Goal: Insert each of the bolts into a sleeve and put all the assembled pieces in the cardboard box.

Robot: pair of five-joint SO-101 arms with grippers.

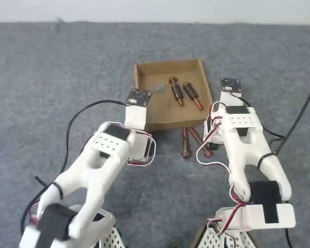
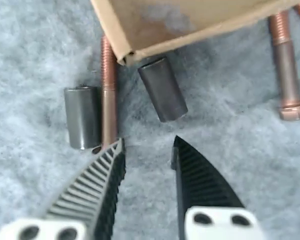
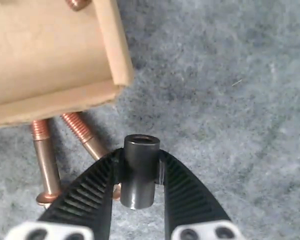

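The cardboard box (image 1: 168, 64) holds two copper bolts fitted in dark sleeves (image 1: 175, 90) (image 1: 192, 96). Two bare bolts (image 1: 185, 142) (image 1: 201, 140) lie just in front of the box. My left gripper (image 2: 148, 149) is open above the carpet by the box corner (image 2: 121, 47). One dark sleeve (image 2: 162, 89) lies just ahead of its fingertips, and another sleeve (image 2: 82, 117) lies beside a bolt (image 2: 108, 90). My right gripper (image 3: 140, 159) is shut on a dark sleeve (image 3: 139, 185), held nearly flat beside two bolts (image 3: 45, 160) (image 3: 85, 137) near the box wall (image 3: 55, 107).
Grey carpet covers the floor all round. The left arm (image 1: 113, 150) and right arm (image 1: 237, 129) stand on either side of the loose bolts, trailing black and white cables. Another bolt (image 2: 287, 65) lies along the box front.
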